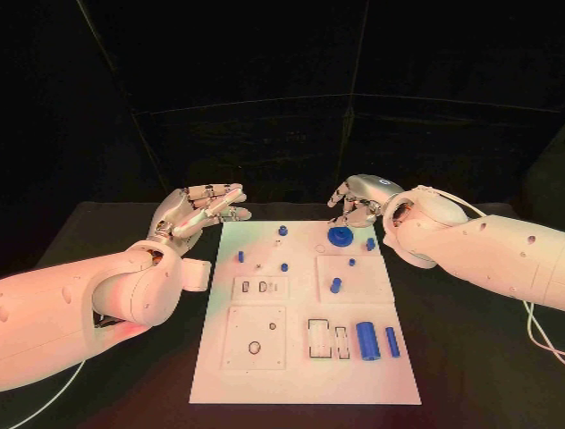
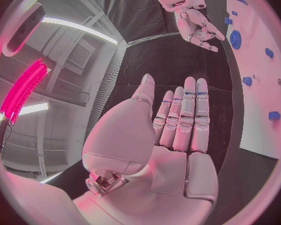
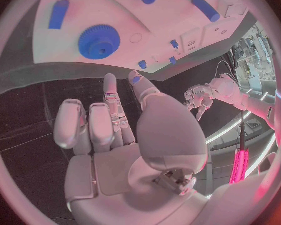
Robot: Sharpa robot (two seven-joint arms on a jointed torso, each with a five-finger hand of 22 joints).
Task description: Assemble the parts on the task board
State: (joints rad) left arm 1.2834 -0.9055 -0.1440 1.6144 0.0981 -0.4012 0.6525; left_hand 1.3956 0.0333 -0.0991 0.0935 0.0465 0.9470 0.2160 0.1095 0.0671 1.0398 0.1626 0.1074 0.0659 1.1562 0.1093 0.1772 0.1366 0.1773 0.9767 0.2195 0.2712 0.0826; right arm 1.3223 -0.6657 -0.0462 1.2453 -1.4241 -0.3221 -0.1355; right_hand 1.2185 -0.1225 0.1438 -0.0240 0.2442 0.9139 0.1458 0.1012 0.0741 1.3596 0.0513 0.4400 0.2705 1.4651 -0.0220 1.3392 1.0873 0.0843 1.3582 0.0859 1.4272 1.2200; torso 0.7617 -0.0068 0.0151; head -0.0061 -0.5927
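The white task board (image 1: 302,357) lies in the middle of the black table. A blue gear (image 1: 340,236) sits near its far edge, with small blue pegs (image 1: 282,231) around it. Two blue cylinders (image 1: 367,340) lie at the near right. My left hand (image 1: 206,207) hovers off the board's far left corner, fingers stretched out and holding nothing; its flat palm (image 2: 178,130) fills the left wrist view. My right hand (image 1: 360,201) hangs just beyond the far edge, behind the gear (image 3: 98,41), fingers (image 3: 109,120) loosely bent and apart, holding nothing.
Several rectangular and round recesses (image 1: 259,335) mark the board's near half. A short blue peg (image 1: 335,286) stands on the raised square plate at the right. Black table (image 1: 489,357) surrounds the board on both sides. A thin cable (image 1: 553,344) trails under my right arm.
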